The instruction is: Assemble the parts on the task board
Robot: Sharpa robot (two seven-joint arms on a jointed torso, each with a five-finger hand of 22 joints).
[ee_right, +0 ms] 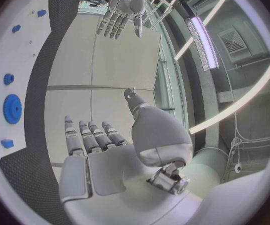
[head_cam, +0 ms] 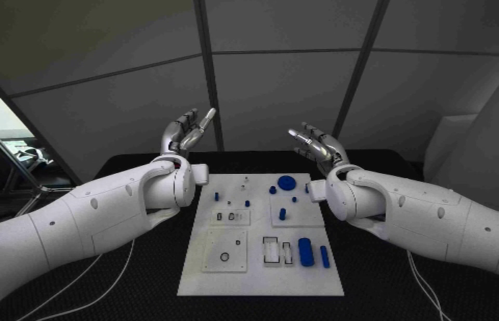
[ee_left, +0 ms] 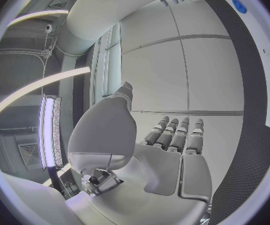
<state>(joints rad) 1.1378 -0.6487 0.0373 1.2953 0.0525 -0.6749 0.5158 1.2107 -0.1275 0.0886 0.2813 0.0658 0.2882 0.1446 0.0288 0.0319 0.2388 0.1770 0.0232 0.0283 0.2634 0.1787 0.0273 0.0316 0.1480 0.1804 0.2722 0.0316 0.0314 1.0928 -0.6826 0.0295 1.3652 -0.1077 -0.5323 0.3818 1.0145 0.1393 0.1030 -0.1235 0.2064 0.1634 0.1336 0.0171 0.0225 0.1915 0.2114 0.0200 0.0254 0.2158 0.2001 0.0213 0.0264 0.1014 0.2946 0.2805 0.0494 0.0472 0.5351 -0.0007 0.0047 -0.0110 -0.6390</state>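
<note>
- A grey panelled wall is seen behind a black table [head_cam: 135, 169], on which the white board [head_cam: 260, 278] is laid flat in the middle.
- The left hand [head_cam: 185, 132] is raised above the table's far left, fingers apart and pointing forward; nothing is held.
- The right hand [head_cam: 317, 145] is raised opposite it, palm inward and fingers spread, equally empty.
- Both hands are kept well apart from the board, apparently so that it is left in plain sight before any reach is made.
- Small blue parts are spread over the board: a gear [head_cam: 287, 183] near the far edge, a thick cylinder [head_cam: 306, 252] and a thin rod [head_cam: 324, 257] side by side near the right edge.
- A black ring [head_cam: 223, 257] is seen on a raised tile at the near left.
- The parts are judged to be loose or only partly seated; assembly appears not yet begun.
- A first pick is judged to call for a hand being lowered over one part.
</note>
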